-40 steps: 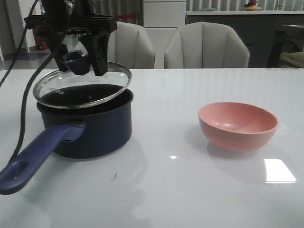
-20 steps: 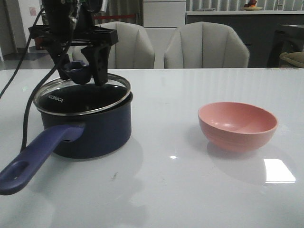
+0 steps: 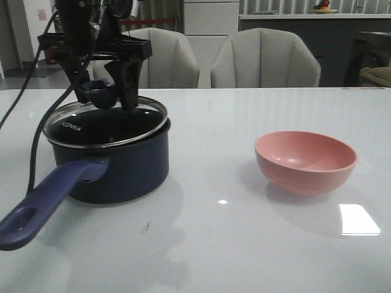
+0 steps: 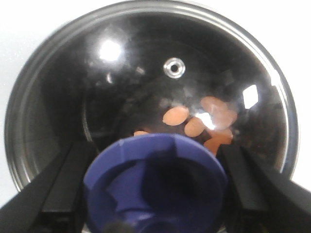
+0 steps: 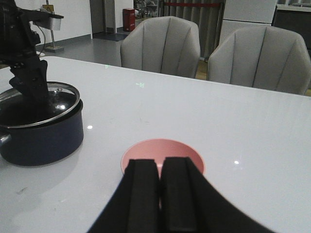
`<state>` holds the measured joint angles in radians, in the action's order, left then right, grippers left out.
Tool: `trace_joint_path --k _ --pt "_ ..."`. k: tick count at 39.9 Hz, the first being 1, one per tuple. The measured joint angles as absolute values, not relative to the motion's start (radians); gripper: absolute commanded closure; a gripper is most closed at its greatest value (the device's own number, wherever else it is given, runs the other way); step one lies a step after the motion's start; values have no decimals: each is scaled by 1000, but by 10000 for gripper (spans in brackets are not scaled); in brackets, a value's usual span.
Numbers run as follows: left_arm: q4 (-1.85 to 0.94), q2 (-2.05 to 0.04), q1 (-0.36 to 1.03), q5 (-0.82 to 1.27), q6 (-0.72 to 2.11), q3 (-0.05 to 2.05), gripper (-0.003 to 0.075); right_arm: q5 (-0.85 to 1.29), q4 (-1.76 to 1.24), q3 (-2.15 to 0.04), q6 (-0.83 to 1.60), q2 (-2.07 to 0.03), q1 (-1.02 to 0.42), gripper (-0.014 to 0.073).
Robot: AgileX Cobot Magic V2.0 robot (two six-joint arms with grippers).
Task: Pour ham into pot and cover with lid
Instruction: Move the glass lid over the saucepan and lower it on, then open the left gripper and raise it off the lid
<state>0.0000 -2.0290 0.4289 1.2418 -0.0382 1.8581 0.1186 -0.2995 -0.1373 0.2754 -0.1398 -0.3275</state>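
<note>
Round glass lid [image 3: 105, 124] rests tilted on dark navy saucepan [image 3: 113, 163] near bench's left edge, covering orange-pink ham chunks [image 4: 197, 124]. Left end effector [image 3: 104, 91] is clamped on lid's knob; right end effector [image 5: 160, 194] is closed, empty.

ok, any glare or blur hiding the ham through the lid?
Left wrist view: bright glare spots on the lid, one overlapping the ham; the knob is close, soft and blocks some chunks. Front view: the glass reads dark, no ham visible; a ceiling-light patch glares on the table.
</note>
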Motion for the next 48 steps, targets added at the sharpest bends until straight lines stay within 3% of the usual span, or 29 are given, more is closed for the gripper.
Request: trace_joint_path --k 6,21,32,48 --pt "0 -2029 429 1240 -38 1858 232 119 -300 -137 275 -140 -327 437" --pt "0 -2034 429 1232 -38 1858 220 119 -300 -137 275 -140 -327 437" --pt "-21 -2034 429 1228 -38 1858 93 119 -300 -137 275 -140 -327 437" --pt "-11 -2034 429 1238 -36 1891 95 119 -300 -137 275 -140 -327 437"
